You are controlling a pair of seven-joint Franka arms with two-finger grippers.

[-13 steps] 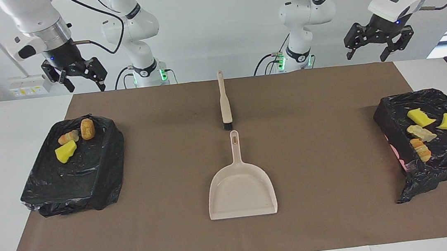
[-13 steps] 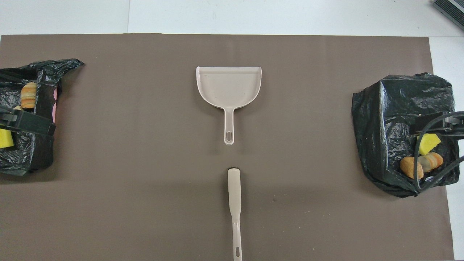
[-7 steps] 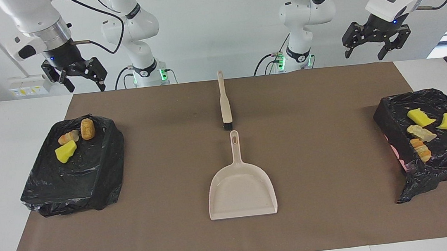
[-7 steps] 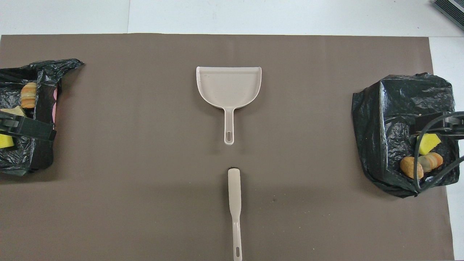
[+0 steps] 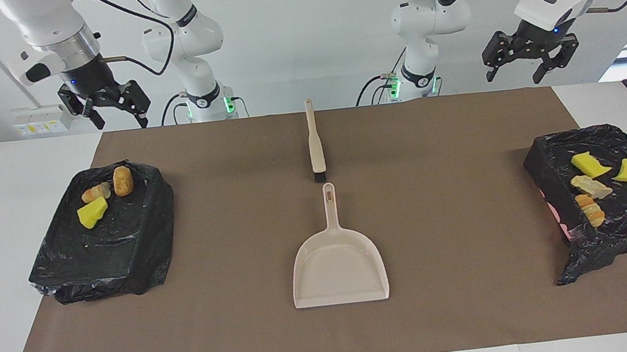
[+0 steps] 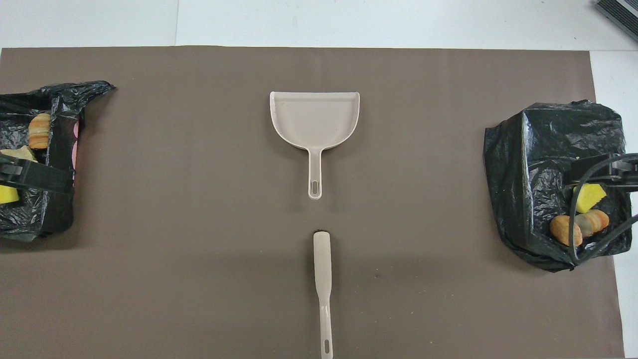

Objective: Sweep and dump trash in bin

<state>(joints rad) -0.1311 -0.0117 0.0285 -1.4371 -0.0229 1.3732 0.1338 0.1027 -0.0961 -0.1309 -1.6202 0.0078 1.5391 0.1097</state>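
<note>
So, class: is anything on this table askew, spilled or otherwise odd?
Little stands out. The beige plastic dustpan and beige black-bristled brush lie in line on the brown mat. One oddity: the black bag lining the bin at the left arm's end has slipped, baring pink.

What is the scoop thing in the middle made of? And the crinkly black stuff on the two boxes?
The beige flat dustpan looks like hard plastic: smooth, matte, one moulded piece with a slot in its handle. The crinkly black wrapping on the bin toward the right arm's end looks like thin plastic bag film: shiny, wrinkled, loosely draped. The other bin's black wrapping looks the same.
</note>
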